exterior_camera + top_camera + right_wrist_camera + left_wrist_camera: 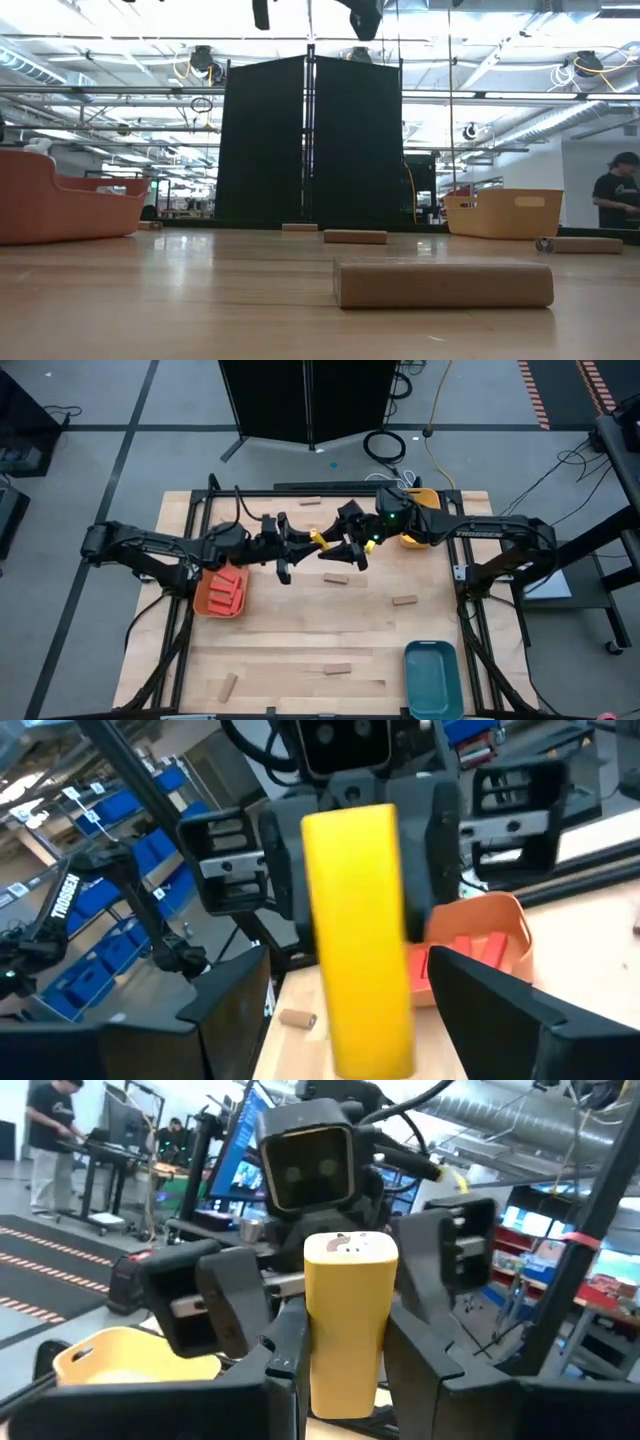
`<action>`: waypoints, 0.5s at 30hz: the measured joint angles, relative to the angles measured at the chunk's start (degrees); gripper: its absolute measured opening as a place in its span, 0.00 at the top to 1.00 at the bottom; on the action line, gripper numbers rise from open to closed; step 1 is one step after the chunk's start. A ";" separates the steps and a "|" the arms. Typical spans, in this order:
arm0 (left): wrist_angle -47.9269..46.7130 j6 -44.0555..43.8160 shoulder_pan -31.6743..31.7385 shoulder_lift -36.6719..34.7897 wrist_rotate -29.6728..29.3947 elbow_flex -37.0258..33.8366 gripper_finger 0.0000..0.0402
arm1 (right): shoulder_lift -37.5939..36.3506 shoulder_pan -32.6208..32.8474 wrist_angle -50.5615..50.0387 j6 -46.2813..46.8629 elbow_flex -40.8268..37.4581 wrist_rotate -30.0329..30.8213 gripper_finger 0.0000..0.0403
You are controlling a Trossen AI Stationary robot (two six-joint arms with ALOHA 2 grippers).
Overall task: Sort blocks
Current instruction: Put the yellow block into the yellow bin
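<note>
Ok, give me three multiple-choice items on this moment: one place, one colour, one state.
1. Where is the yellow block?
A. In the teal tray
B. In the air between the two claws
C. Flat on the table

2. What colour are the blocks in the orange tray?
A. Red
B. Tan
C. Yellow

3. How does the right claw stand?
A. Shut on the block
B. Shut on nothing
C. Open

Key:
1 B: the high view shows both arms meeting over the table with the block between them, and the left claw is shut on it.
2 A: the high view and the right wrist view both show red bars in that tray.
3 C: the right claw's fingers stand wide on either side of the block, clear of it.
</note>
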 joint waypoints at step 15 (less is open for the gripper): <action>-0.58 -4.51 3.20 -0.19 5.69 0.00 0.79 | 0.14 -0.12 0.04 0.20 0.00 0.12 0.57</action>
